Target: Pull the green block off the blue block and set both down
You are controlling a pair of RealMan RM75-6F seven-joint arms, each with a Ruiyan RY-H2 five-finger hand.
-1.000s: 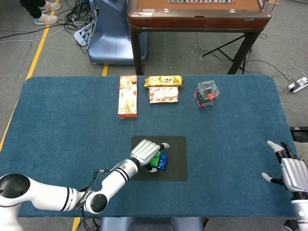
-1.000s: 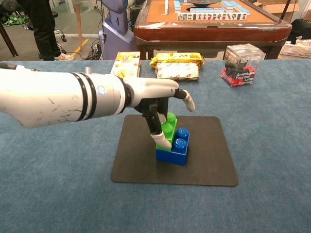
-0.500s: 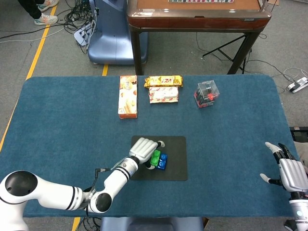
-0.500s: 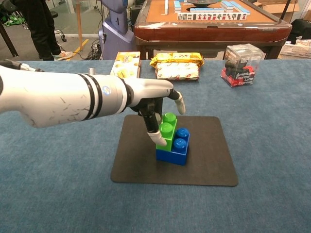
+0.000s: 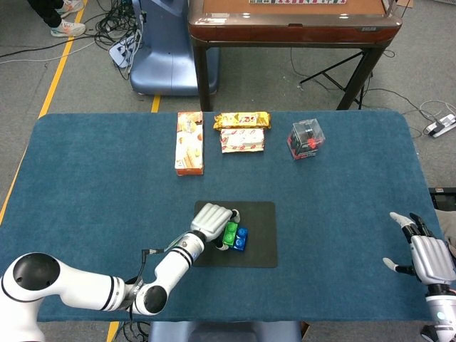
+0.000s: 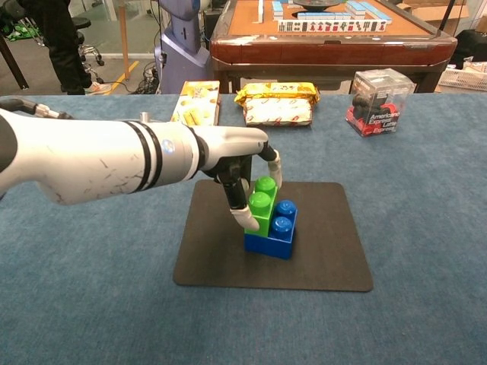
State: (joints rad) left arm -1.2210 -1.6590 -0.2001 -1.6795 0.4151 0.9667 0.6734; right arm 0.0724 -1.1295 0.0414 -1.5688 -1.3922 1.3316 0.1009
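A green block (image 6: 261, 204) is stacked on the left half of a blue block (image 6: 274, 237), standing on a black mat (image 6: 327, 258). My left hand (image 6: 236, 156) comes in from the left. Its finger curls round the back of the green block and the thumb tip is at the block's front left side. From the head view, the left hand (image 5: 212, 219) is just left of the green block (image 5: 230, 233). My right hand (image 5: 427, 256) hovers at the table's right edge with fingers spread and holds nothing.
At the table's far side lie a tall snack box (image 5: 189, 142), two snack packs (image 5: 242, 130) and a clear plastic box (image 5: 306, 137). A wooden mahjong table (image 6: 319, 38) stands beyond the far edge.
The left hand's finger has swung in from its spread position and is now at the back of the green block. The hand has shifted slightly left. The blocks stay stacked.
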